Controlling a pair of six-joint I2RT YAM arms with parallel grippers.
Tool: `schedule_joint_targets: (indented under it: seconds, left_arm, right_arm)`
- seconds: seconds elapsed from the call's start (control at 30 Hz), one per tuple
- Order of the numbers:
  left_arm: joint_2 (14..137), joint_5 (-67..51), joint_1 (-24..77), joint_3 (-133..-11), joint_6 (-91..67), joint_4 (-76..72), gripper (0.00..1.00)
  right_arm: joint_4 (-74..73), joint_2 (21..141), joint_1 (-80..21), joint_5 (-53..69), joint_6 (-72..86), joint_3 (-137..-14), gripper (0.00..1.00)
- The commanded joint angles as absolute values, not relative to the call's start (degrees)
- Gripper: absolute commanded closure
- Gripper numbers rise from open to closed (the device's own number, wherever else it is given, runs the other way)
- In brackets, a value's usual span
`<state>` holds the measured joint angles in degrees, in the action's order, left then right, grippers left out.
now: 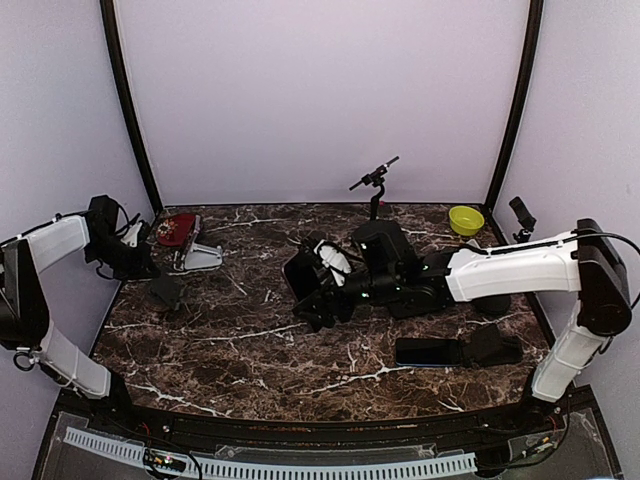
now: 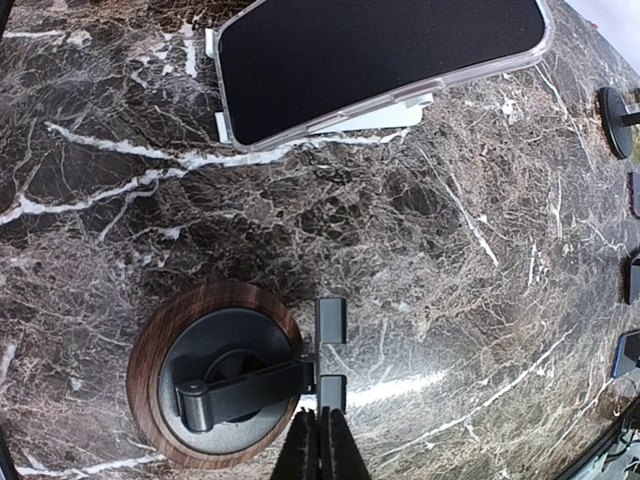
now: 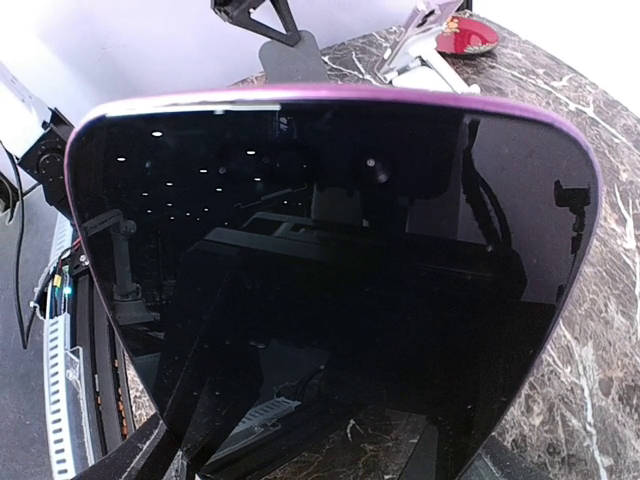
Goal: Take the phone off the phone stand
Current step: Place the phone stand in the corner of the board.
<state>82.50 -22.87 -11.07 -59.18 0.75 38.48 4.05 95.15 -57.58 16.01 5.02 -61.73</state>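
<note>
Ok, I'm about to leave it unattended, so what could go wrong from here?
The right gripper seems to grip the phone; a slip could drop it onto the hard table. The phone fills the right wrist view, so that camera sees little else. The shut left gripper sits right beside the round wooden stand and might knock it.

surface (image 1: 250, 340): dark brown marble, white veins | phone (image 3: 330, 280): glossy black screen, purple rim | second phone (image 2: 380, 55): black, clear case | round base (image 2: 215, 385): wood-brown ring, grey centre | bowl (image 1: 466, 219): yellow | dish (image 1: 178, 228): red with pale specks | small stand (image 1: 205, 258): white | right arm (image 1: 510, 272): white shell, black joints | corner posts (image 1: 130, 100): black | walls (image 1: 320, 100): pale lilac-white
</note>
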Motion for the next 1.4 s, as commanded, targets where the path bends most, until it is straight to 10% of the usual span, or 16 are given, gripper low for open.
schedule_joint_targets:
  seconds: [0.0,0.6,0.73,1.37]
  left_arm:
    - [82.4,-25.8,-11.4,-59.4,1.7,39.5,1.00]
    - [82.2,-19.3,-11.3,-56.4,0.5,40.5,0.95]
    - [83.5,-17.6,-10.9,-56.9,0.1,41.0,0.46]
    - [73.8,-16.4,-10.9,-61.9,-1.7,41.2,0.01]
  right_arm:
    - [8.7,95.7,-57.2,18.1,4.1,-65.2,0.46]
    - [8.3,97.8,-57.2,20.0,3.5,-68.3,0.47]
    - [8.1,97.8,-57.2,20.2,3.4,-68.4,0.47]
    - [-14.0,113.0,-57.5,20.0,-8.1,-91.8,0.48]
